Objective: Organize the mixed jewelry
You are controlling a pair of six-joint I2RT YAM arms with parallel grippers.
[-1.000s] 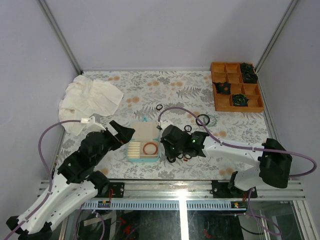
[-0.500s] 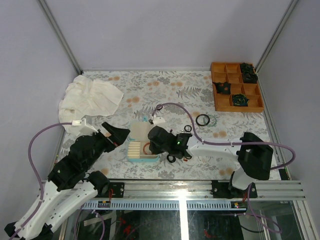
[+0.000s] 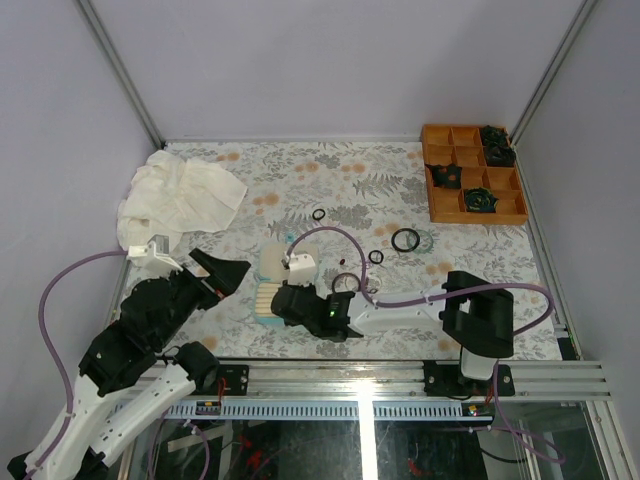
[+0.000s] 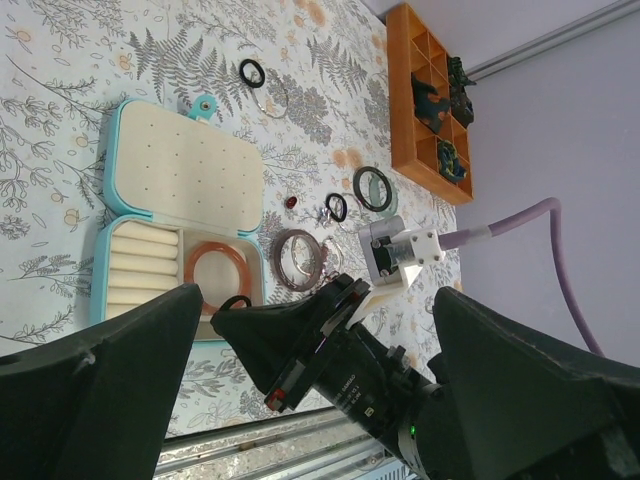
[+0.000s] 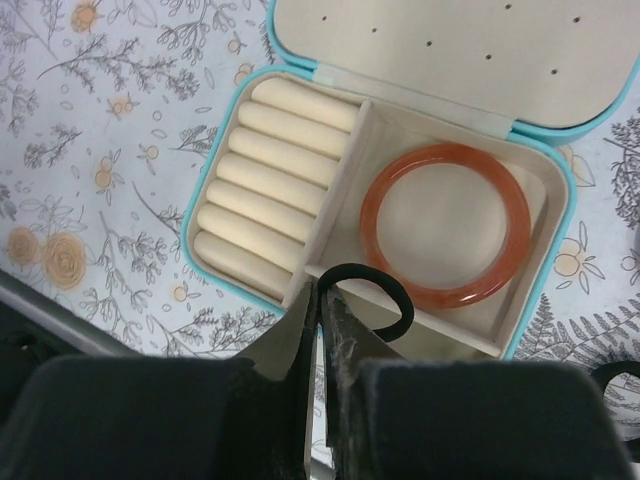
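Black ring (image 5: 385, 278) in right claw (image 5: 321, 300)

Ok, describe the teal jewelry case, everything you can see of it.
The teal case lies open on the floral table, lid flat, its cream lining dotted with holes. The base has cream ring rolls beside a compartment holding a reddish-brown bangle. The right gripper, shut on a black ring, hangs over its front wall.

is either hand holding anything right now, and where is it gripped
The right hand pinches a small black ring by its rim, over the open teal case. The left hand is open and holds nothing.
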